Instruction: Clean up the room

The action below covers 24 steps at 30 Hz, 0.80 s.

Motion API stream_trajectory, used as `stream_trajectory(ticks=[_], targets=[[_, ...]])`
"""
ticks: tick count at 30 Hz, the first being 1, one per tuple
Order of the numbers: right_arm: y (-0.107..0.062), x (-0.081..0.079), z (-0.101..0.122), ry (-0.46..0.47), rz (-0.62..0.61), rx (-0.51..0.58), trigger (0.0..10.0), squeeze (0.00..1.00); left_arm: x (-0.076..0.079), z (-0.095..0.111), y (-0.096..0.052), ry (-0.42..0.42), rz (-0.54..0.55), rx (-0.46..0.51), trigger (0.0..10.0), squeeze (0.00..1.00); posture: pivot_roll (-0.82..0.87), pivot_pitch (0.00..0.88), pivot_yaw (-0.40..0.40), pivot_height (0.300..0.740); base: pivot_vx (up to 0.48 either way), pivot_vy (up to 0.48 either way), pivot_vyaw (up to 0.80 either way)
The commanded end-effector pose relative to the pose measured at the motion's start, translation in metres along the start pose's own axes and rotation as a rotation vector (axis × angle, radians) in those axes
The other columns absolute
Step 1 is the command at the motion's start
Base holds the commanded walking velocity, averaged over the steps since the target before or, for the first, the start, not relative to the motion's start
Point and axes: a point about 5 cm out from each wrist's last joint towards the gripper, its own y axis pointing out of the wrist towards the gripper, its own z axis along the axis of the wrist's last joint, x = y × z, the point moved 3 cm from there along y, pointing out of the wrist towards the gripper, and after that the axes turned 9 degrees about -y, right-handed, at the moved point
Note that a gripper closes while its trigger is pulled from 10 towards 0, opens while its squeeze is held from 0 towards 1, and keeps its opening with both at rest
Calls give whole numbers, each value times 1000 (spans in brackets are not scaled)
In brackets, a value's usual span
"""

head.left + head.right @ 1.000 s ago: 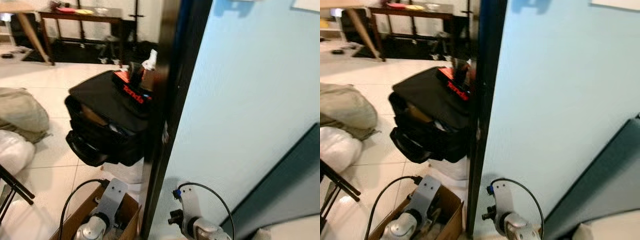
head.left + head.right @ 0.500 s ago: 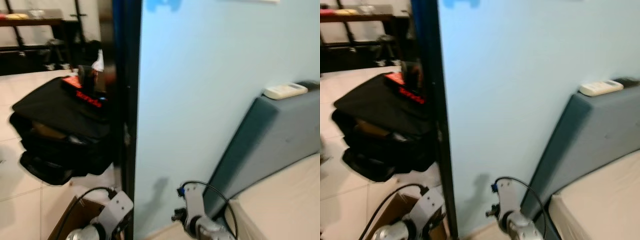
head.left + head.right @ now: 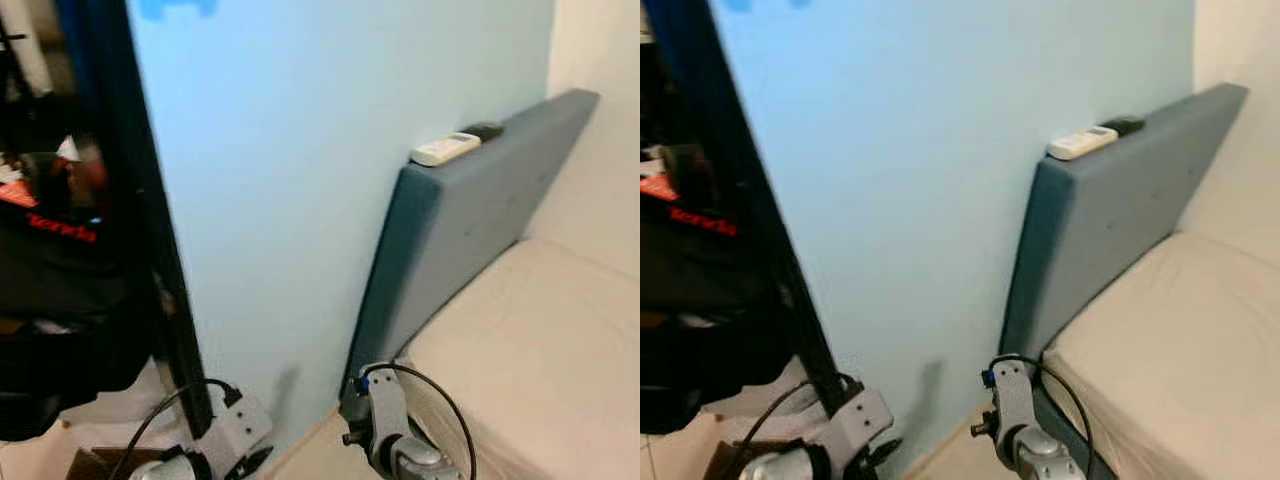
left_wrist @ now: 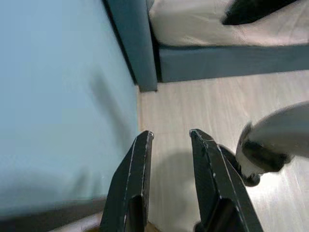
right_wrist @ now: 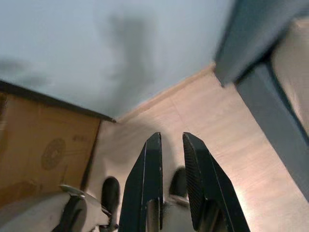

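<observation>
Pale blue wall (image 3: 300,150) fills center frame w/ a dark door edge (image 3: 150,260) at left; grey-blue headboard (image 3: 470,210) leans at right over the beige mattress (image 3: 530,340), white remote (image 3: 445,148) on its top edge. Black bag (image 3: 50,290) w/ a red-lettered box on top sits far left. Left end effector (image 4: 171,137) and right end effector (image 5: 171,140) hang low over bare wood floor (image 4: 193,106), both empty, fingers slightly spread.

Left arm (image 3: 215,450): silver metal, flat perforated bracket plate, black cable looped above. Right arm (image 3: 385,440): silver, rounded joint, black cable arched over, blue connector at cable end, black knob on side. Left tool (image 4: 171,137): two long black fingers, worn pale edges. Right tool (image 5: 171,140): same black finger pair, glossy.
</observation>
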Motion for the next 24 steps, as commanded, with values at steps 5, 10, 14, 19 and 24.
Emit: stream_trajectory(ticks=[5,10,14,19,24], targets=[[-2,6,-5,-3,-22,-12,10000,0,4,6,7,-110,36,54,10000,0,-1,80,-37,740,0,0,-800],[-2,6,-5,0,-24,-11,10000,0,7,6,12,-169,51,61,10000,0,-5,74,-34,740,0,0,-800],[-1,6,-5,1,-26,-11,10000,0,13,6,17,-166,50,59,10000,0,-6,72,-29,740,0,0,-800],[-1,5,-3,7,-28,-5,10000,0,8,7,21,-143,113,56,10000,0,-5,72,-22,740,0,0,-800],[0,5,-2,5,-31,4,10000,0,-10,7,25,-187,273,59,10000,0,-3,74,-18,740,0,0,-800]])
